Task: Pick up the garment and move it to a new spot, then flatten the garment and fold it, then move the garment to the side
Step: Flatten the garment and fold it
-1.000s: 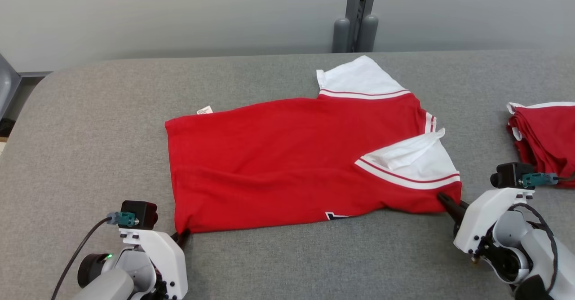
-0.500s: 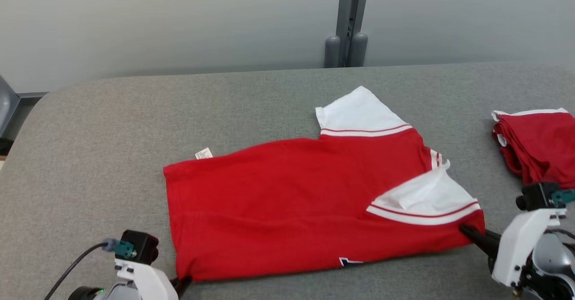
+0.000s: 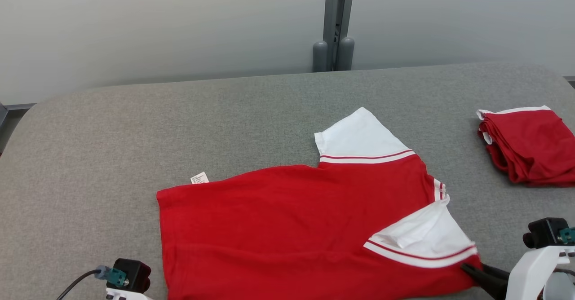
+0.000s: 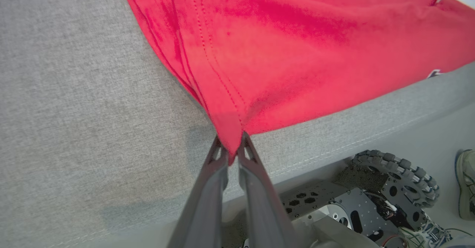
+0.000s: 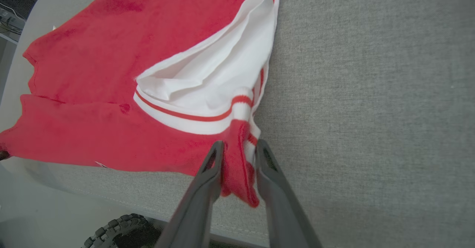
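**Status.** The garment (image 3: 292, 228) lies spread on the surface (image 3: 112, 125), right of centre and close to the near edge, with its hem end toward the left edge. My left fingers (image 4: 223, 164) are clenched on the near hem corner. My right fingers (image 5: 264, 173) stand slightly parted. The bunched near shoulder corner fills the gap and touches both, which I read as a grasp, though I cannot tell how firm it is.

**Hazards.**
1. Any further pull toward me would, in my judgement, drag the cloth over the near edge of the surface. Both held corners are already just beside that edge.
2. If the right side lets go while the left holds tension, the cloth is likely to skew and wrinkle toward the left corner.
3. The near sleeve (image 3: 422, 232) lies turned over onto the red body. Folding without first opening it would trap that crease.
4. The folded pile (image 3: 525, 147) by the right edge is well apart, but a wide sweep of my right arm could disturb it.

**Changes from one second ago.** The head camera has moved, so the whole picture sits differently. Judged against the folded pile, the garment has come toward the near edge. Its far sleeve (image 3: 359, 138) reached well beyond the pile's far end and is now roughly level with it. Both corners are in the same fingers as before.
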Robot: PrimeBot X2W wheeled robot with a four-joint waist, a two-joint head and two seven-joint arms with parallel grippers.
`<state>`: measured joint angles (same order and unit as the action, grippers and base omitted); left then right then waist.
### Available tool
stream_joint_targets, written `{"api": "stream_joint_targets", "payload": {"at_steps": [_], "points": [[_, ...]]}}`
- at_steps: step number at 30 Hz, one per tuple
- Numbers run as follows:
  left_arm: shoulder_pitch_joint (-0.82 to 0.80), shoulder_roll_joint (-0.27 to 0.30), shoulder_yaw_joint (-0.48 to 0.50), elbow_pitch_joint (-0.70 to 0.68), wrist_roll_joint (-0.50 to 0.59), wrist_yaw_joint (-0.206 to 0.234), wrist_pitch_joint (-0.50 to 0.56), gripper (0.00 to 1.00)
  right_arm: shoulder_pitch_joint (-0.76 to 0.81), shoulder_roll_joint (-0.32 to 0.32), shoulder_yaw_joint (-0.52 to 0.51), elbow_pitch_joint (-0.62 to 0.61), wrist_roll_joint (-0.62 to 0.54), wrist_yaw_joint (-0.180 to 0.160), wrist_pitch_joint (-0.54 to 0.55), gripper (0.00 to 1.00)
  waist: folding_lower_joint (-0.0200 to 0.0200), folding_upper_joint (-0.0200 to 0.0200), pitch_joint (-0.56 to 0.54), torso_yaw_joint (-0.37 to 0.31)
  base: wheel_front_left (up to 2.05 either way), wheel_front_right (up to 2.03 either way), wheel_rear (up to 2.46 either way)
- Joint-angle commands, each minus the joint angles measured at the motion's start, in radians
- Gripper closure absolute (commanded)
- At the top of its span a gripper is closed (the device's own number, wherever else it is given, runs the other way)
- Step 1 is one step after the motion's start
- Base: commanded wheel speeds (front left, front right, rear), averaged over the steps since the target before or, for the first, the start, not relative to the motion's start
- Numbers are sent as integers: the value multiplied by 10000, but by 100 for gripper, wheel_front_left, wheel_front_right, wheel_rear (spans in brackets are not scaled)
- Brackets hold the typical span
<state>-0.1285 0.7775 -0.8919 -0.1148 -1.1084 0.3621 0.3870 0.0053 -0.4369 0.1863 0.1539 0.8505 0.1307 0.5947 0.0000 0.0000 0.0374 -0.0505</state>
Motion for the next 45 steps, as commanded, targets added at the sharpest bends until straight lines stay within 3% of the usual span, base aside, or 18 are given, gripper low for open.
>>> {"api": "stream_joint_targets", "payload": {"at_steps": [1,6,10,16,25,27,38,45], "points": [[42,90,36,-44,105,126,-65,0,117,150,-308,-236,-246,2,190,0,0,0,24,-37,0,0,0],[57,155,-19,-165,216,234,-12,0,312,540,-853,-815,-674,2,700,0,0,0,81,-56,0,0,0],[4,408,31,-399,400,549,10,0,402,800,-1371,-1461,-1027,2,947,0,0,0,193,-42,0,0,0],[-512,465,479,-711,1170,1188,-849,0,-283,1290,-2051,-2417,-1580,4,874,0,0,0,355,-16,0,0,0],[-1369,-176,1111,-53,2052,1539,-2406,0,-2419,1646,-1641,-1459,-1509,4,187,0,0,0,872,89,0,0,0],[-1624,-646,1219,377,2133,1388,-2885,0,-3380,1357,-1327,-594,-1614,3,-95,0,0,0,1137,258,0,0,0],[-3243,-1949,1029,2163,2316,513,-3173,0,-6764,484,-70,2377,-1890,4,-1668,0,0,0,2662,1077,0,0,0],[-4419,-2491,783,2934,2430,89,-2680,0,-8579,189,1018,3995,-1725,4,-1833,0,0,0,3637,1514,0,0,0]]}}
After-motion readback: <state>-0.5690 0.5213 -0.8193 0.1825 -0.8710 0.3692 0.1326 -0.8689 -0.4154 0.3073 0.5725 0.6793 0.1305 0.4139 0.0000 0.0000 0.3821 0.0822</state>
